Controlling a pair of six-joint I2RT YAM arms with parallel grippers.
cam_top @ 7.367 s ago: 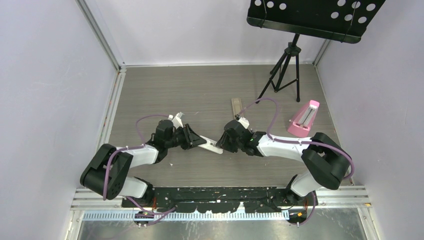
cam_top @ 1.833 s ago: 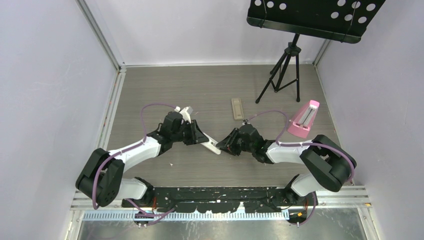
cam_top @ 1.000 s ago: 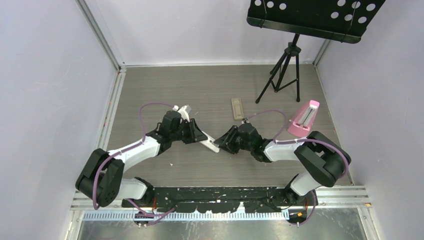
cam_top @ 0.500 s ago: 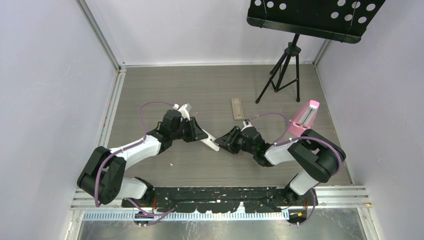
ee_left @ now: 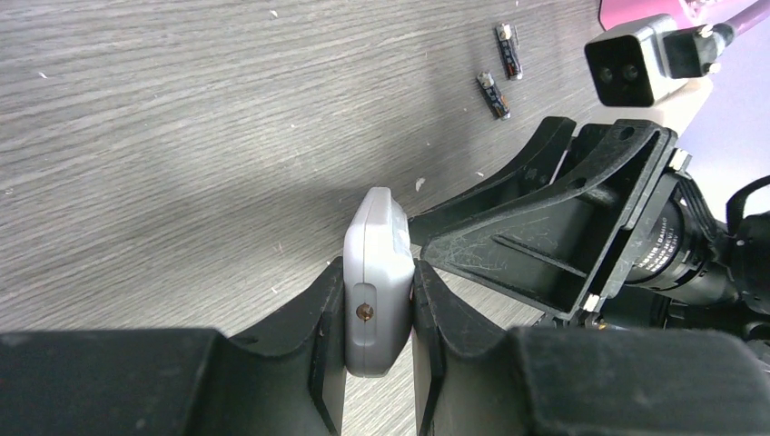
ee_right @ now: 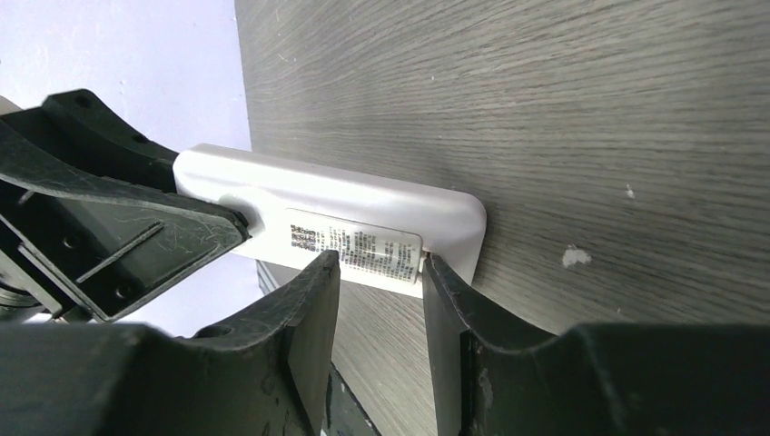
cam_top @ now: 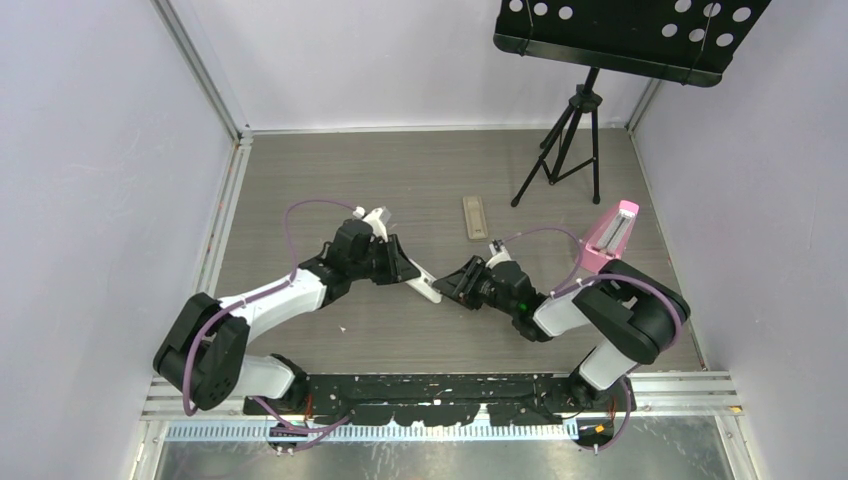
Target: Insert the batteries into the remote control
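Both arms lie low over the table, with the wrists meeting mid-table.

Left gripper reaches in from the left. Its fingers pinch one end of the remote control, a white bar held edge-on.

Right gripper reaches in from the right. Its fingers are part spread, with the tips at the bar's edge on either side of its printed label. Cannot tell whether they pinch it or only touch it.

Tan object lies flat, just far of the grippers.

Two batteries lie loose on the table beyond the bar.

Pink wedge sits to the far right.
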